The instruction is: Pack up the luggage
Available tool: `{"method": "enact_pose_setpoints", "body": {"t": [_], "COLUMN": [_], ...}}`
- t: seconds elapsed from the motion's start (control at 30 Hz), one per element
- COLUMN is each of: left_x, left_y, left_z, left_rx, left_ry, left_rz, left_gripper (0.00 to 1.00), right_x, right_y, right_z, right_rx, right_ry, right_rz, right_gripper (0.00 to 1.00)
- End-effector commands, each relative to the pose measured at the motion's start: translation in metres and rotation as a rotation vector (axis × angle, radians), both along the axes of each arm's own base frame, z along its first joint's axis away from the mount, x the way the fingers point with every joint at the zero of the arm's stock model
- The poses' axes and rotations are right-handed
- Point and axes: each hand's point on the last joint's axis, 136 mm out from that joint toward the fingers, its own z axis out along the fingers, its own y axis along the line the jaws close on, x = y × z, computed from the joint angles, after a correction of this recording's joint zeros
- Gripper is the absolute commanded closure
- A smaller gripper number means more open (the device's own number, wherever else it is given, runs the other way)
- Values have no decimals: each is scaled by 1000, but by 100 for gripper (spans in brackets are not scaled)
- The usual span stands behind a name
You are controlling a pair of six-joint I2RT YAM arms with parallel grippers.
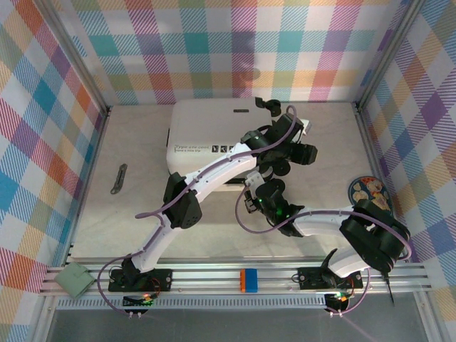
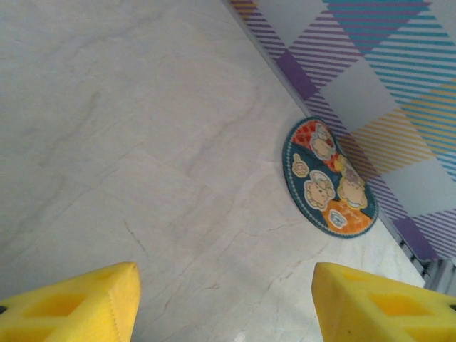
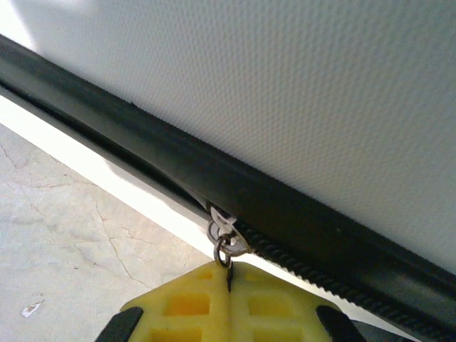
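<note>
The luggage [image 1: 214, 135] lies closed on the table at the back centre, white shell up, with dark print on its near side. In the right wrist view its white shell [image 3: 299, 92] sits above the black zipper band. My right gripper [image 3: 228, 274] is shut on the metal zipper pull [image 3: 224, 246] at the luggage's front edge, and in the top view it [image 1: 265, 185] is at the front right corner. My left gripper [image 1: 305, 153] hovers just right of the luggage. Its yellow fingers [image 2: 78, 303] stand open over bare table [image 2: 142, 142], with nothing between them.
A round plate with cartoon bears [image 1: 369, 191] [image 2: 329, 178] lies by the right wall. A dark thin strap [image 1: 118, 178] lies on the left side of the table. A grey-green pad [image 1: 75, 279] and a blue-orange block [image 1: 248, 279] sit on the front rail.
</note>
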Motion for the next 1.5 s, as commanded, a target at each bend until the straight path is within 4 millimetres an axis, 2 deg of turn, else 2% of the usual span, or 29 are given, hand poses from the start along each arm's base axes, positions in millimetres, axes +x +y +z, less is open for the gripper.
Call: {"method": "enact_pose_setpoints", "body": {"t": [0.0, 0.17, 0.2, 0.27, 0.3, 0.37, 0.43, 0.5, 0.57, 0.63, 0.7, 0.73, 0.77, 0.8, 0.83, 0.87, 0.97, 1.03, 1.23, 1.47], "left_x": [16, 32, 34, 36, 37, 38, 40, 43, 45, 46, 48, 48, 49, 50, 50, 51, 54, 54, 54, 45], "left_y": [41, 65, 69, 77, 81, 87, 92, 97, 102, 107, 113, 116, 120, 124, 127, 130, 139, 144, 162, 161], "left_z": [-34, -51, -54, -58, -61, -62, -62, -60, -59, -60, -59, -59, -59, -60, -61, -62, -63, -66, -75, -62], "left_rx": [185, 207, 213, 226, 235, 238, 239, 236, 242, 248, 248, 249, 254, 258, 261, 262, 269, 278, 286, 236], "left_ry": [24, 52, 56, 61, 63, 65, 61, 61, 59, 59, 60, 60, 58, 60, 61, 64, 65, 70, 95, 101], "left_rz": [159, 230, 241, 256, 262, 270, 282, 290, 298, 306, 315, 319, 326, 333, 337, 343, 359, 361, 375, 333], "left_gripper": [36, 38, 38, 39, 39, 39, 39, 40, 40, 41, 41, 41, 41, 41, 41, 41, 41, 41, 42, 42], "right_x": [10, 12, 18, 26, 23, 17, 17, 15, 14, 9, 5, 10, 20, 23, 23, 21, 22, 18, 5, -6], "right_y": [-7, -18, -32, -77, -87, -86, -87, -77, -76, -61, -61, -75, -111, -135, -139, -132, -131, -112, -81, -47], "right_z": [17, 19, 18, 10, 9, 10, 9, 12, 14, 18, 21, 19, 16, 15, 17, 21, 25, 30, 32, 28], "right_rx": [43, 42, 22, -15, 17, 69, 28, 31, 19, 34, 41, 23, -9, -1, 39, 83, 63, 102, 126, 158], "right_ry": [-73, -80, -75, -31, -29, -31, -19, -42, -61, -60, -77, -63, -35, -11, -6, -14, 4, -33, -25, 7], "right_rz": [-78, -133, -224, -483, -519, -483, -484, -401, -366, -238, -188, -255, -444, -559, -562, -510, -508, -373, -127, 70], "right_gripper": [100, 100, 100, 100, 100, 100, 100, 100, 100, 100, 100, 100, 100, 100, 100, 100, 100, 100, 100, 100]}}
